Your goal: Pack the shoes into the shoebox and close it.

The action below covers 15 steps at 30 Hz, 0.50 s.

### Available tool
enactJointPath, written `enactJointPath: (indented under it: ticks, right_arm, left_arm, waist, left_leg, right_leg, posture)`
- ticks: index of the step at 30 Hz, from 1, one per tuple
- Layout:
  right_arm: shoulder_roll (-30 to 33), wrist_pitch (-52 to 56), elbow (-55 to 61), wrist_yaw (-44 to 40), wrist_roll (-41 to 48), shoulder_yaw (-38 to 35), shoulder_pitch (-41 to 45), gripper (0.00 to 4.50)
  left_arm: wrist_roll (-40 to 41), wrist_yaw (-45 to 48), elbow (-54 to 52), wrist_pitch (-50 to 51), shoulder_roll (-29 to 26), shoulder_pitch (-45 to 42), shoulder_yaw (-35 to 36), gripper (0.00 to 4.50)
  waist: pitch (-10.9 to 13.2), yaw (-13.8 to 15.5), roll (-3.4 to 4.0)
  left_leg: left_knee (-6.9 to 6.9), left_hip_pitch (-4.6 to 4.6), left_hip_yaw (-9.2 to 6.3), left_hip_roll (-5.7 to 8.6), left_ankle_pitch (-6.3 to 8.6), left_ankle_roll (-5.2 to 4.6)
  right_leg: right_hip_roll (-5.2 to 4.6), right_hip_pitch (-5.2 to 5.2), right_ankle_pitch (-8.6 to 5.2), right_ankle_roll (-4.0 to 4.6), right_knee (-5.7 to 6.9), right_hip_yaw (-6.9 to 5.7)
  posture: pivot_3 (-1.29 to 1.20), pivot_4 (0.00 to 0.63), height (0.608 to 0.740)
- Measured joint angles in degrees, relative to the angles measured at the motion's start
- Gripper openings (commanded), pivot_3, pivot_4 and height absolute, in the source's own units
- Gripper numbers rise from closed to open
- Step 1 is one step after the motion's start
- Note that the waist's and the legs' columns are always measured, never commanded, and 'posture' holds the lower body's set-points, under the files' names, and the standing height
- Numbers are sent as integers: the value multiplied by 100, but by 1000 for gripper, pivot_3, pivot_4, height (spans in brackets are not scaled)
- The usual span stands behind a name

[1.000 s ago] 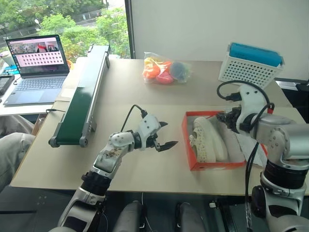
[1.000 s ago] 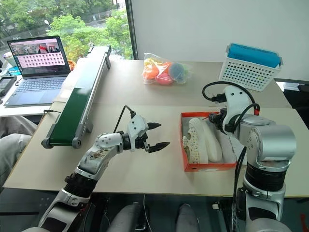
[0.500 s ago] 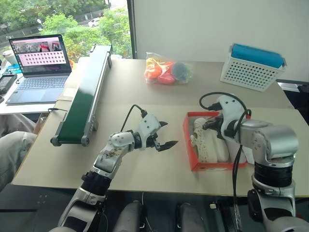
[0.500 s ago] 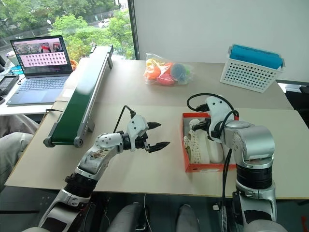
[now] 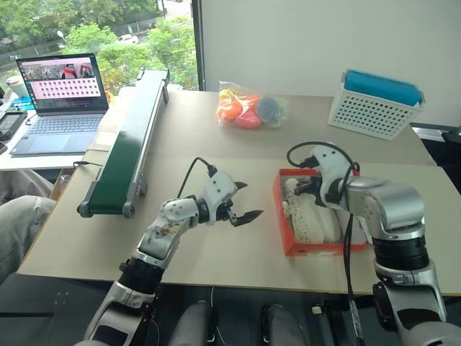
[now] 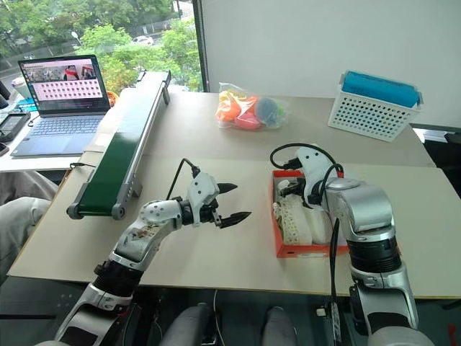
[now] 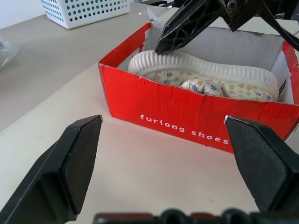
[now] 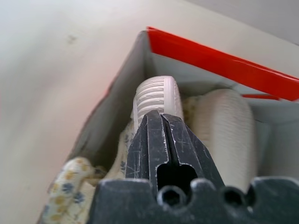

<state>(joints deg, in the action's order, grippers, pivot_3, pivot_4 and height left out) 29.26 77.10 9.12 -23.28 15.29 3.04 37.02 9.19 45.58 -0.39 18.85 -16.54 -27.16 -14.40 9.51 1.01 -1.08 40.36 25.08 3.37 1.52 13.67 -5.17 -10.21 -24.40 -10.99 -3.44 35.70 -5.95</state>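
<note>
Shoes (image 5: 311, 209) in the shoebox (image 5: 288, 232), under the pinched-shut right end effector (image 7: 174, 36); left end effector (image 5: 245, 202) wide.

A laptop (image 5: 59, 101), green conveyor (image 5: 124, 148), bag of colourful toys (image 5: 248, 108) and white basket (image 5: 378, 103) sit on the table (image 5: 216, 245).

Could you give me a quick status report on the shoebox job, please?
Left hand open, hovering beside shoebox. Right hand shut, tips pressing a shoe's sole. Both shoes inside, box open. Nothing blocking.

Bright daylight from window (image 5: 94, 29); soft shadows; wrist close-ups perhaps slightly blurred.
</note>
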Motion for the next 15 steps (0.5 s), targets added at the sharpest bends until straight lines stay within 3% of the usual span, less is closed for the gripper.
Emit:
enactJointPath:
  ticks: [4,15]
  right_arm:
    - [-71,-152,-254,-152,41,299,-113,52]
    - [-252,47,-296,-7,80,-27,3,52]
  left_arm:
    - [0,-9,-9,11,-10,0,5,4500]
    - [0,-45,-20,38,-26,4,50,4500]
  waist:
    - [0,65,0]
    - [0,112,1]
  left_leg:
    - [2,0,-3,5,0,0]
    - [2,1,-3,5,-1,3]
  right_leg:
    - [-3,3,-1,-1,-2,-3]
    - [-2,-2,0,0,2,0]
  posture:
    - [0,150,699]
    - [0,150,699]
